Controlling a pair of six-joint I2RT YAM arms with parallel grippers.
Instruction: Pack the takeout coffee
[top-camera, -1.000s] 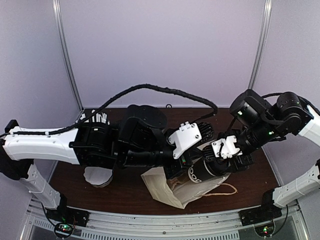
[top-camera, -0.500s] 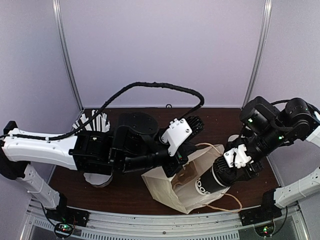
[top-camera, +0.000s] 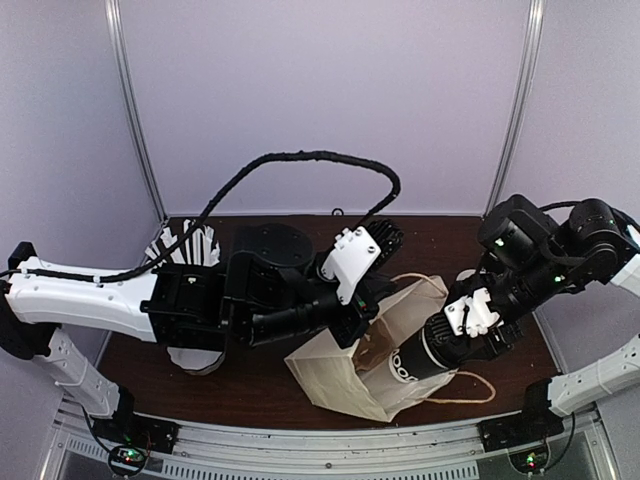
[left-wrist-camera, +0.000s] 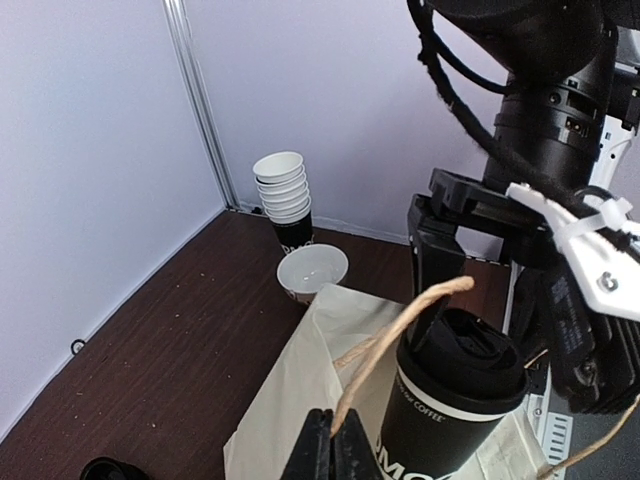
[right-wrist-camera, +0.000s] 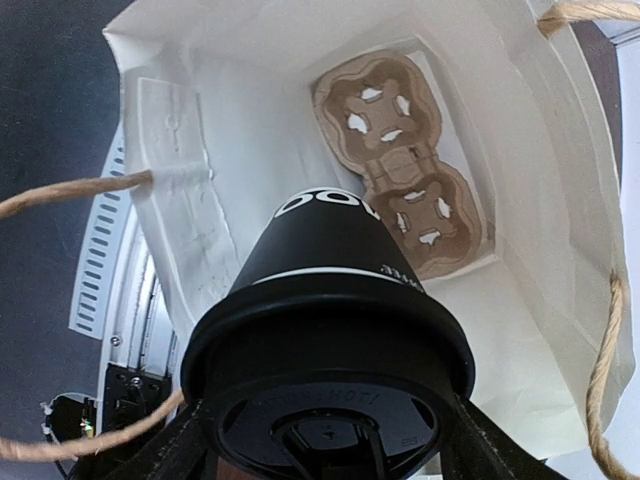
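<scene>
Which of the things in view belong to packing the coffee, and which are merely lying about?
Part of the job: takeout coffee, held in the right gripper at the bag's mouth; paper bag; cardboard cup carrier inside it; twine handle, pinched by the left gripper.
Lying about: stack of lidless cups; white cup beside it.

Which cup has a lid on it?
The dark coffee cup at the paper bag's opening, in the right tool. It has a black lid; the stacked cups and the lone cup beside them are open.
</scene>
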